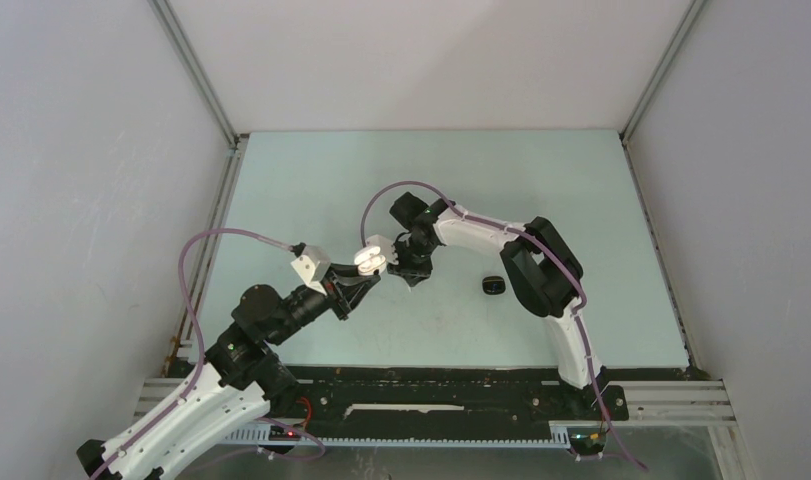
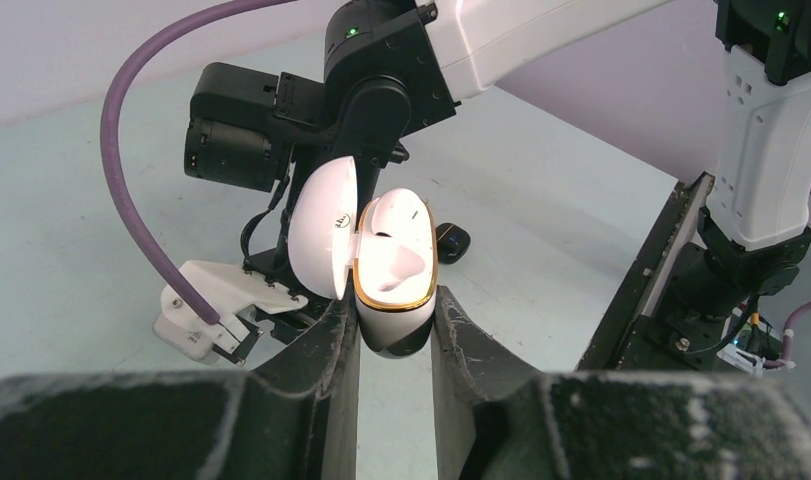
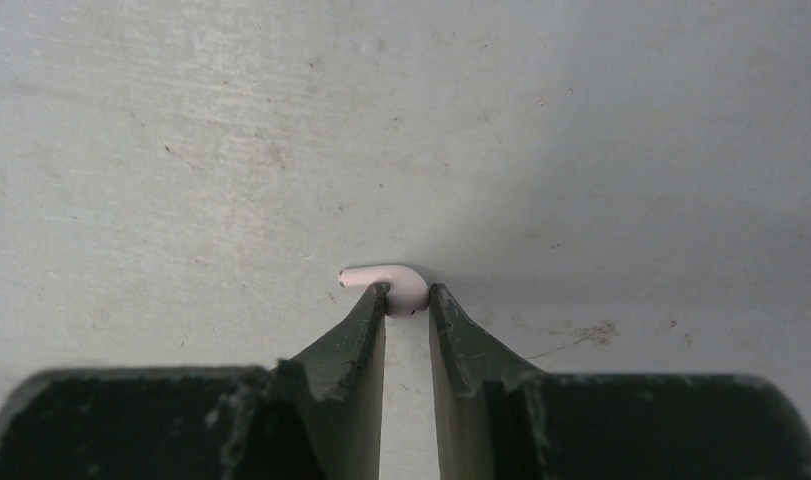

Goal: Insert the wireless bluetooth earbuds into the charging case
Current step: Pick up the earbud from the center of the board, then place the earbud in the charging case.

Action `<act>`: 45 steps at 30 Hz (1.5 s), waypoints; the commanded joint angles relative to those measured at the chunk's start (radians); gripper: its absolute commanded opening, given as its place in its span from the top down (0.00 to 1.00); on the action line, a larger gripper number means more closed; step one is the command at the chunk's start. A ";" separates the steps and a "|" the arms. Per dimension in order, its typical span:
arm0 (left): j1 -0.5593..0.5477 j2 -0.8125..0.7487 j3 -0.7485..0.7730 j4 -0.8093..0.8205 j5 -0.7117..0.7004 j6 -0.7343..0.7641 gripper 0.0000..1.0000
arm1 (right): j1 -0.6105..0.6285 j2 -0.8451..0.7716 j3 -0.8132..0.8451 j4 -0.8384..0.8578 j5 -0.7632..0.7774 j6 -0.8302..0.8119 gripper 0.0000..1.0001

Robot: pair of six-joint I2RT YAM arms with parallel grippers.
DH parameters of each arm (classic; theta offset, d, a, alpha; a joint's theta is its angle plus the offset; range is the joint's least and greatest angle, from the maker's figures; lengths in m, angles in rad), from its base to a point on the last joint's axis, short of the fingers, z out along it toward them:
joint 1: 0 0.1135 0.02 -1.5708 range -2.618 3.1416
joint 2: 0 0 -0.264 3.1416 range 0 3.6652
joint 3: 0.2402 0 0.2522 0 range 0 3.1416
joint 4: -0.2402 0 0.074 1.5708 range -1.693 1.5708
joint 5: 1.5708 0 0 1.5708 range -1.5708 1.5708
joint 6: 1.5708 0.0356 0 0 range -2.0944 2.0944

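left claw [image 2: 396, 330] pinches open charging case [image 2: 393, 265] | right claw [image 3: 408, 300] pinches white earbud [image 3: 386, 277] at bench [image 3: 581, 150] | insertion not yet done

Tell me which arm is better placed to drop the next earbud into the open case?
The right: the right claw pinches a pale earbud, while the left claw is busy gripping the open case.

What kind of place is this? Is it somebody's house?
Probably a robot test booth, not a house. Plain walls box in a pale table, and two robot arms bolted at its edge hold a charging case and an earbud.
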 commanded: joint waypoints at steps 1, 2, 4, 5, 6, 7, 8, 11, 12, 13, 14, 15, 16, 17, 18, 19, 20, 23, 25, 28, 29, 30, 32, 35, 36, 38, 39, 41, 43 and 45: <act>0.012 -0.003 0.025 0.048 0.014 -0.012 1.00 | 0.012 0.021 -0.039 0.019 0.055 -0.010 0.85; 0.013 -0.006 0.025 0.046 0.011 -0.012 1.00 | 0.012 0.017 -0.046 0.025 0.056 -0.005 0.88; 0.012 -0.012 0.023 0.048 0.009 -0.011 1.00 | 0.006 -0.001 -0.059 0.048 0.065 0.014 0.97; 0.012 -0.013 0.022 0.048 0.007 -0.011 1.00 | 0.001 -0.015 -0.065 0.064 0.079 0.031 1.00; 0.012 -0.015 0.022 0.048 0.006 -0.011 1.00 | -0.006 -0.032 -0.070 0.075 0.089 0.047 1.00; 0.013 -0.015 0.023 0.047 0.003 -0.012 1.00 | -0.017 -0.053 -0.077 0.086 0.091 0.067 1.00; 0.014 -0.015 0.022 0.048 0.000 -0.012 1.00 | -0.028 -0.074 -0.081 0.093 0.090 0.089 1.00; 0.016 -0.010 0.023 0.047 -0.009 -0.017 1.00 | -0.068 -0.140 -0.077 0.089 0.088 0.156 1.00; 0.018 -0.007 0.023 0.048 -0.012 -0.021 1.00 | -0.079 -0.164 -0.077 0.084 0.094 0.172 1.00; 0.022 -0.003 0.023 0.050 -0.012 -0.024 1.00 | -0.087 -0.191 -0.080 0.082 0.106 0.181 1.00; 0.025 0.001 0.023 0.052 -0.012 -0.030 1.00 | -0.093 -0.222 -0.087 0.081 0.121 0.188 1.00; 0.030 0.006 0.023 0.056 -0.009 -0.037 1.00 | -0.098 -0.265 -0.097 0.083 0.132 0.192 1.00; 0.035 0.014 0.023 0.060 -0.006 -0.044 1.00 | -0.101 -0.291 -0.107 0.086 0.140 0.194 1.00; 0.040 0.022 0.023 0.064 -0.001 -0.051 1.00 | -0.104 -0.339 -0.122 0.099 0.147 0.204 1.00; 0.044 0.036 0.023 0.069 0.002 -0.060 1.00 | -0.106 -0.375 -0.135 0.111 0.155 0.215 1.00; 0.050 0.051 0.025 0.074 0.008 -0.071 1.00 | -0.105 -0.413 -0.147 0.122 0.160 0.228 1.00; 0.056 0.069 0.027 0.080 0.017 -0.081 1.00 | -0.103 -0.445 -0.157 0.134 0.163 0.244 1.00; 0.089 0.136 0.037 0.101 0.066 -0.113 1.00 | -0.086 -0.550 -0.193 0.184 0.201 0.288 1.00; 0.111 0.176 0.042 0.127 0.104 -0.136 1.00 | -0.059 -0.614 -0.219 0.214 0.265 0.289 1.00; 0.148 0.230 0.043 0.184 0.182 -0.171 1.00 | -0.016 -0.714 -0.265 0.257 0.331 0.282 1.00; 0.166 0.248 0.045 0.202 0.211 -0.185 1.00 | -0.003 -0.745 -0.275 0.268 0.347 0.280 1.00; 0.185 0.263 0.045 0.221 0.244 -0.199 1.00 | 0.013 -0.773 -0.282 0.280 0.359 0.279 1.00; 0.216 0.286 0.040 0.265 0.306 -0.233 1.00 | 0.044 -0.823 -0.293 0.301 0.370 0.275 1.00; 0.238 0.297 0.027 0.318 0.373 -0.264 1.00 | 0.098 -0.857 -0.302 0.318 0.381 0.266 1.00; 0.239 0.301 0.027 0.322 0.384 -0.266 1.00 | 0.114 -0.862 -0.303 0.322 0.388 0.261 1.00; 0.240 0.307 0.026 0.335 0.415 -0.267 1.00 | 0.153 -0.864 -0.302 0.331 0.416 0.246 1.00; 0.240 0.309 0.025 0.344 0.429 -0.270 1.00 | 0.174 -0.862 -0.302 0.338 0.439 0.235 1.00; 0.241 0.312 0.021 0.363 0.442 -0.275 1.00 | 0.216 -0.860 -0.302 0.354 0.507 0.211 1.00; 0.241 0.311 0.020 0.368 0.441 -0.275 1.00 | 0.252 -0.858 -0.302 0.374 0.563 0.195 1.00; 0.243 0.311 0.019 0.367 0.436 -0.273 1.00 | 0.288 -0.859 -0.301 0.395 0.607 0.180 1.00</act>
